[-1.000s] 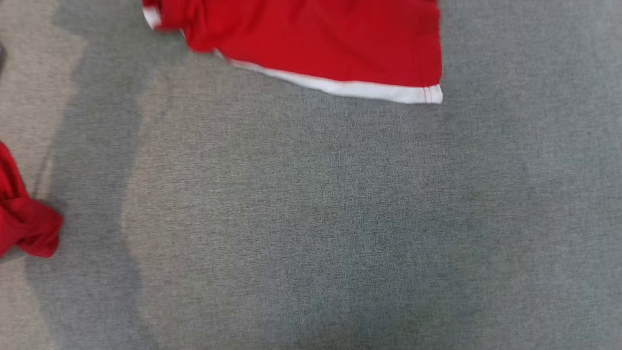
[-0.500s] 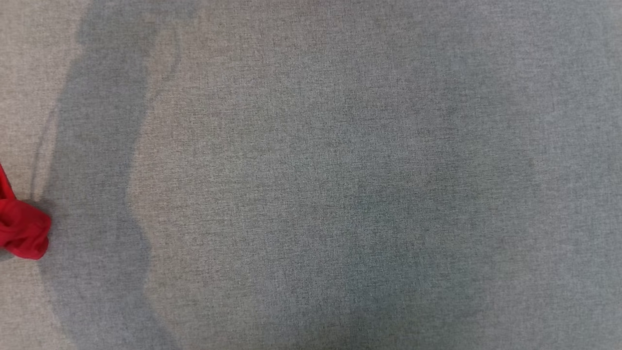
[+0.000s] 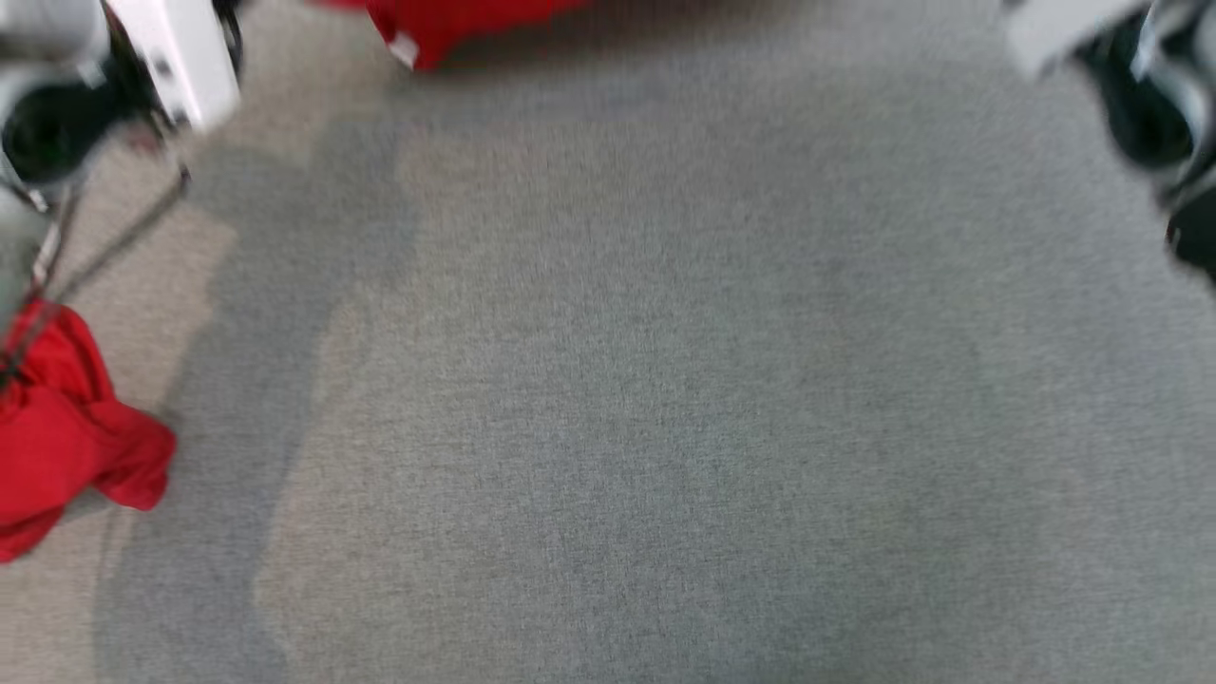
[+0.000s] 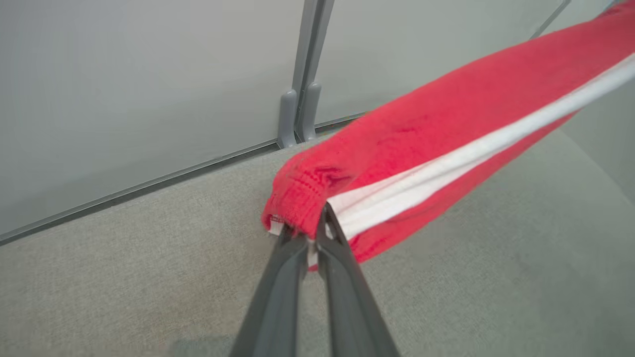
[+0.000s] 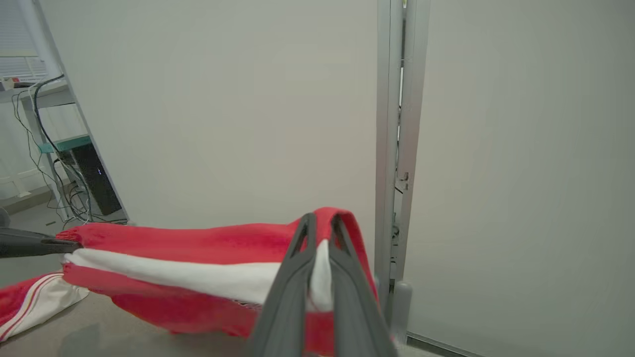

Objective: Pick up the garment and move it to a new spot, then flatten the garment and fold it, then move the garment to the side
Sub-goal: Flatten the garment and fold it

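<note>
While left end effector [image 4: 303, 225] and right end effector [image 5: 322, 223] clamp it, the knit red garment [image 4: 421, 134] sags.

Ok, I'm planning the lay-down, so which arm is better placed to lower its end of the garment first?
Probably left. The left gripper is shut on the garment well above the grey surface, with loose fabric lying there nearby. The right gripper also grips it, pointing toward the wall.
</note>
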